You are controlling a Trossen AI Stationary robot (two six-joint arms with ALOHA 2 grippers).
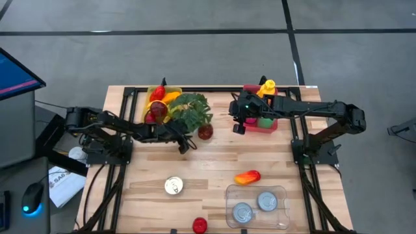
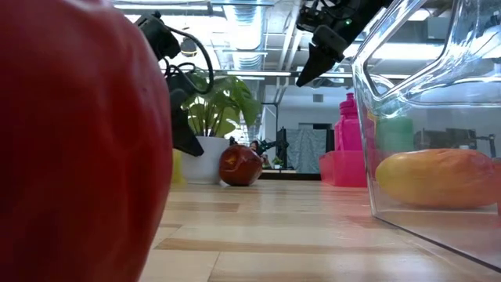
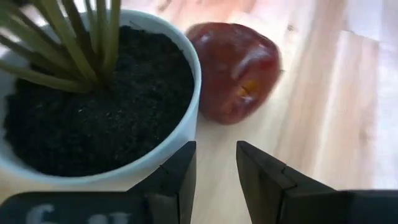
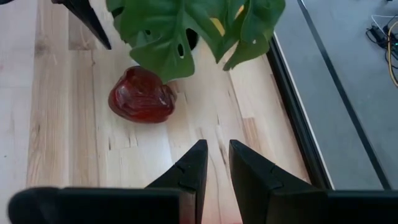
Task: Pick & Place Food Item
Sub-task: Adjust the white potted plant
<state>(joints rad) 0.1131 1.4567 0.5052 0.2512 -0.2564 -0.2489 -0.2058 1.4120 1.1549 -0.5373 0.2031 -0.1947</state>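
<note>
A dark red apple-like fruit (image 1: 205, 131) (image 3: 239, 71) (image 4: 142, 94) rests on the wooden table, right beside the white pot (image 3: 130, 167) of a leafy plant (image 1: 190, 110). My left gripper (image 1: 184, 144) (image 3: 216, 146) slants down just short of the fruit, on its near-left side and close to the pot. Its fingers stand a narrow gap apart with nothing between them. My right gripper (image 1: 238, 127) (image 4: 217, 144) hangs higher, right of the fruit, almost shut and holding nothing. An orange-red mango (image 1: 247, 177) lies on the table farther toward the near edge.
A yellow tray (image 1: 158, 101) of fruit stands to the left of the plant. A pink bin (image 1: 263, 122) sits under my right arm. Near the front edge are a clear container (image 1: 257, 207) holding two cans, a lone can (image 1: 173, 186) and a red fruit (image 1: 199, 225).
</note>
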